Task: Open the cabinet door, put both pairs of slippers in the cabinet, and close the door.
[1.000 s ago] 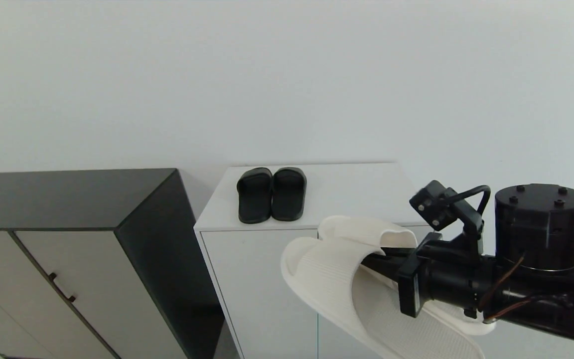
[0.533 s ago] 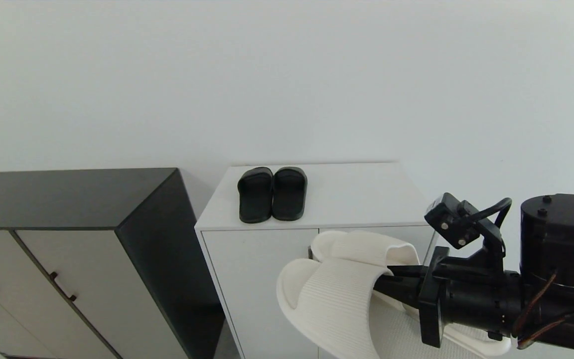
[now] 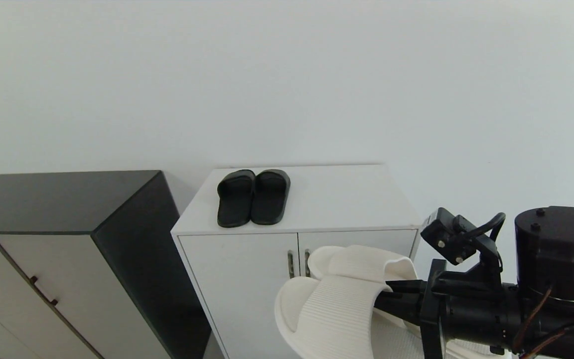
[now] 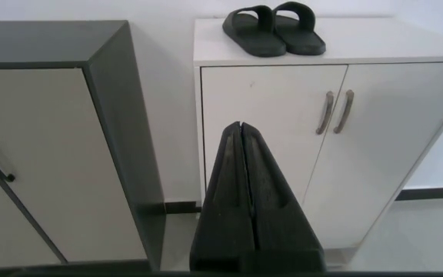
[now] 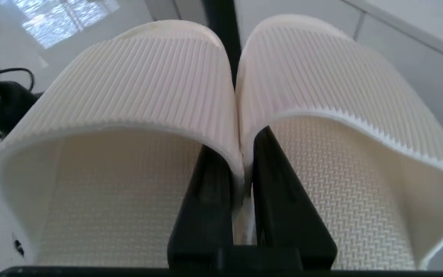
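Your right claw [image 3: 391, 295] is clamped on the white slippers [image 3: 337, 299] — one finger inside each, pinching their touching inner sides together. It holds the pair in the air in front of the white cabinet [image 3: 342, 199], low before its right door [image 3: 361, 242]. That door and the left door [image 3: 237, 284] are shut, their handles [image 3: 298, 263] side by side at the middle. The black slippers [image 3: 253, 197] sit together on the cabinet's top, toward its left. Your left claw [image 4: 241, 131] has its fingers pressed together on nothing — it points at the cabinet front. A dark cupboard [image 3: 68, 199] stands just left of the cabinet.
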